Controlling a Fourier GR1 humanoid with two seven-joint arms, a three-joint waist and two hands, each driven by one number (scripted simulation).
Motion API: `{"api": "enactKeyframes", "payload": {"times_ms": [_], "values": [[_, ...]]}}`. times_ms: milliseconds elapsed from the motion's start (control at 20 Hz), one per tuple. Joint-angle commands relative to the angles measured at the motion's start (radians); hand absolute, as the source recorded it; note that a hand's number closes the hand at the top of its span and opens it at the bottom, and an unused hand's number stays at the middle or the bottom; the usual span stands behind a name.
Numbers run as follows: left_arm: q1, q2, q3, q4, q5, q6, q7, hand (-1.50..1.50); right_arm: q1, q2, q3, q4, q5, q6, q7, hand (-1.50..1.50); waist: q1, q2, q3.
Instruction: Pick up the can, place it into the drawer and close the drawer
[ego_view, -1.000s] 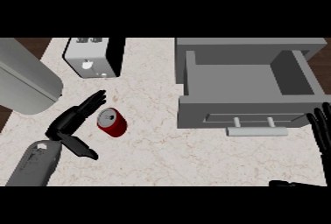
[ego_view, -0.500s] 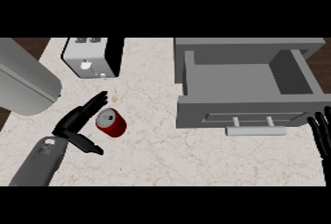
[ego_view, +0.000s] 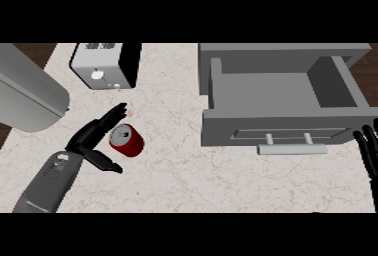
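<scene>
**Hand closing in on the can, drawer waiting open**

Red can standing on the marble counter, left of centre, silver top facing up, not yet lifted. Flanked by the left hand: straight fingers spread along the can's far-left side, thumb angled out on the near side below it, so a wide open span with the can in the gap. Whether the fingers actually touch the can cannot be told; nothing curled round it yet. Probably set this way to bracket the can from both sides before closing.

Well to the right, drawer pulled out and open, grey cavity bare, handle facing the near side. Likely left open so the can goes straight in, then a push on the front to shut it.

Right hand resting at the right edge, fingers straight and up, holding nothing, just beside the drawer's near right corner.

Far left: toaster standing clear of the can, and a large grey rounded object at the counter's left edge.
</scene>
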Motion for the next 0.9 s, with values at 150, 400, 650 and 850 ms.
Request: {"api": "enactKeyframes", "payload": {"times_ms": [150,400,650,850], "values": [[-0.041,-0.008,0.003,0.076,-0.016,-0.011,-0.082,-1.5,0.051,-0.039,-0.055,-0.045,-0.052,0.049,0.023,-1.5,-0.005,0.0,0.0],[-0.054,-0.055,0.003,0.129,-0.017,0.005,-0.113,-1.5,0.034,-0.007,-0.021,-0.027,-0.04,0.042,0.007,-1.5,-0.008,0.003,-0.001],[-0.108,-0.041,0.008,0.123,-0.004,-0.049,-0.042,-1.5,-0.011,0.002,-0.017,-0.052,-0.029,0.003,0.081,-1.5,-0.003,0.002,0.0],[-0.101,-0.071,-0.017,0.079,-0.019,-0.038,-0.051,-1.5,0.009,0.02,0.0,-0.037,0.016,0.005,0.025,-1.5,0.0,0.0,0.0]]}}
